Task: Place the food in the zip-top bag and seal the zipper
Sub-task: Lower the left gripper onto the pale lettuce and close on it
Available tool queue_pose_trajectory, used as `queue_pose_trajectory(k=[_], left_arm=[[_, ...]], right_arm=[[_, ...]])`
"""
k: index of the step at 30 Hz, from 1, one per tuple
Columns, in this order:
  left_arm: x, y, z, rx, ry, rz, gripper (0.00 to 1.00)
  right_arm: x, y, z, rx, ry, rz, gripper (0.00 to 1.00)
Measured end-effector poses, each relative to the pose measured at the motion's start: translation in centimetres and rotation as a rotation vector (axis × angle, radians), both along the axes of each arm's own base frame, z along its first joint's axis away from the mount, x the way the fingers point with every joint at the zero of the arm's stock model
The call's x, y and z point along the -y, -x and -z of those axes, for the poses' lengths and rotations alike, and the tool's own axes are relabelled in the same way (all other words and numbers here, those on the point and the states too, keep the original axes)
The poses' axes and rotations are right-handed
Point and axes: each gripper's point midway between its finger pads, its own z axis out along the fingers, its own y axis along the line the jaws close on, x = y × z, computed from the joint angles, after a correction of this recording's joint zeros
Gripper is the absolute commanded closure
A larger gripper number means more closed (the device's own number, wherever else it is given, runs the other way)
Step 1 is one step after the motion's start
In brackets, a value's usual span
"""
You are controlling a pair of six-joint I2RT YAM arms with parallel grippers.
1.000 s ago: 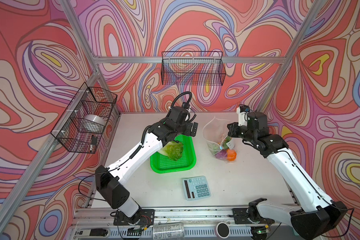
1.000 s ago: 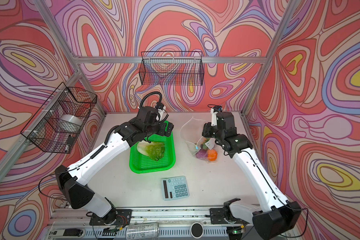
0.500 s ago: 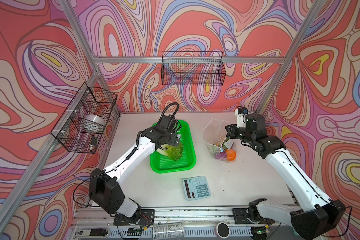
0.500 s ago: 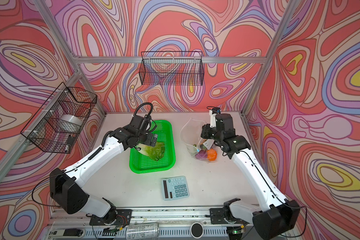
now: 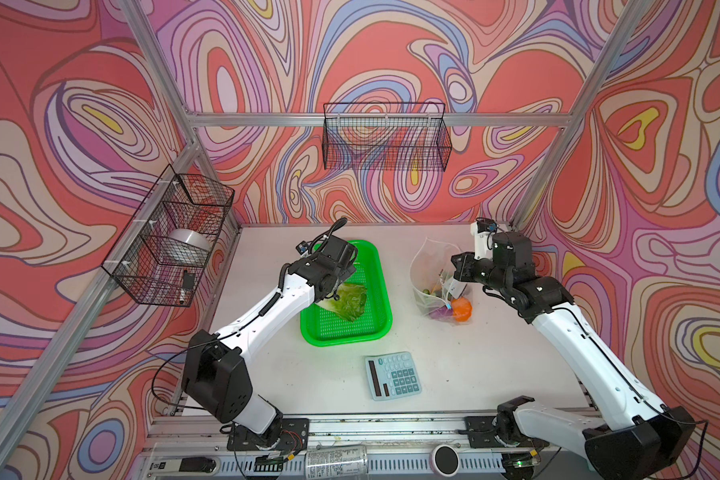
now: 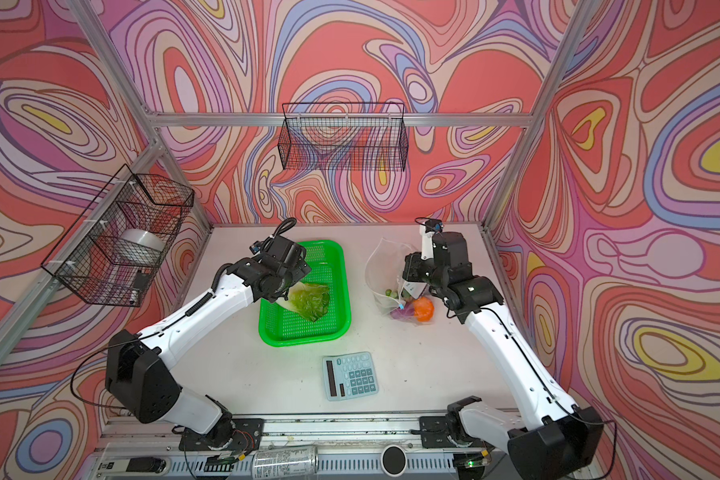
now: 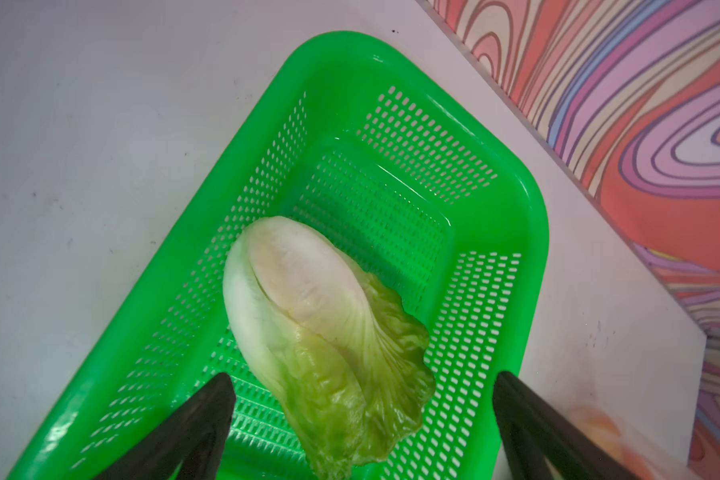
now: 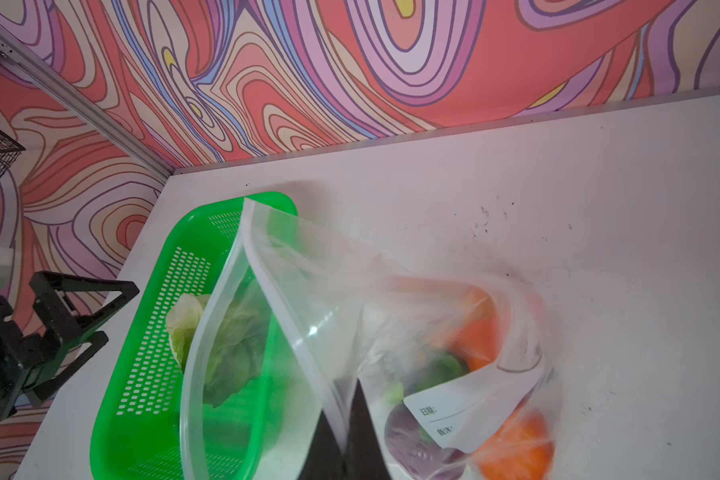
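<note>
Left gripper [image 7: 362, 380]: jaws spread wide and empty, poised over the green basket [image 7: 535, 216], with one finger to each side of the leafy end of the napa cabbage [image 7: 321, 324]; no contact is visible.
Napa cabbage: lies on its side on the basket floor, white stalk end pointing away from the fingers and ruffled green leaves between them; in both top views it sits partly under the left wrist, near the basket's middle.
Green basket: rests on the white table [image 5: 474, 365], just left of the zip-top bag [image 8: 350, 299] and apart from it in both top views.
Right gripper [image 8: 350, 411]: fingers pressed together on the bag's mouth edge, pinching the plastic and holding that side raised.
Zip-top bag: stands on the table to the right of the basket, mouth gaping in a wide loop; its white printed label [image 8: 470, 407] faces the right wrist camera.
Zipper [image 8: 217, 297]: the strip runs round the open mouth, unsealed; a small light-blue slider tab [image 5: 448, 307] shows beside the pumpkin in a top view.
Food in the bag: the orange pumpkin [image 8: 516, 453] and purple onion [image 8: 408, 440] lie at the bottom; the darker green pieces above them are too blurred to name.
Calculator [image 5: 393, 375]: lies flat on the table nearer the front edge, well apart from basket and bag.
</note>
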Motion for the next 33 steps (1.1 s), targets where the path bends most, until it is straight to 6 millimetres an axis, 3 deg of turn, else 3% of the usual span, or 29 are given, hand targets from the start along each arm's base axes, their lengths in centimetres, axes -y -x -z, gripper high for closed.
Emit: queue_pose_trajectory(k=[8,13,22,33], left_arm=[[0.5,-2.0,6.4,-0.215,0.167,-0.183,0.00],[-0.1,-1.7,9.8,-0.328,0.188,-0.230,0.00],[0.2,-2.0,10.8,-0.391,0.242,-0.239,0.00],[-0.1,0.1,12.2,-0.478,0.224,-0.223,0.00]], right_arm=[[0.3,0.2,-0.2,0.012,0.013,0.004,1.00],[0.4,0.3,-0.2,0.014,0.017,0.006,1.00],[0.4,0.3,0.0,0.012,0.021,0.009,1.00],[0.8,0.5,0.0,0.021,0.028,0.026,1.00]])
